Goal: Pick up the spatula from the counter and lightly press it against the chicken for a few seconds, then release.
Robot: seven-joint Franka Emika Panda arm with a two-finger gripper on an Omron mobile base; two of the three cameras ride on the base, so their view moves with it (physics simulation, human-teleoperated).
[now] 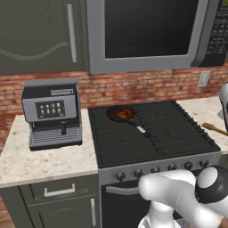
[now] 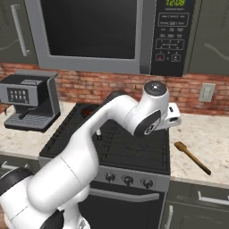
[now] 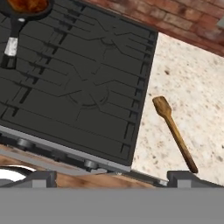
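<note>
A wooden spatula lies flat on the speckled counter just right of the stove, blade toward the wall; it is also the wooden spatula and, at the frame's right edge, the spatula. Browned chicken sits in a black pan on the stove's back left burner; the pan is at the top left in the hand view. My gripper hovers above the stove's right edge, open and holding nothing, with the spatula ahead and to its right. The hand hangs high over the counter.
A grey coffee machine stands on the left counter. A microwave hangs over the black stove, with a brick wall behind. A wall outlet is at the right. Bare counter surrounds the spatula.
</note>
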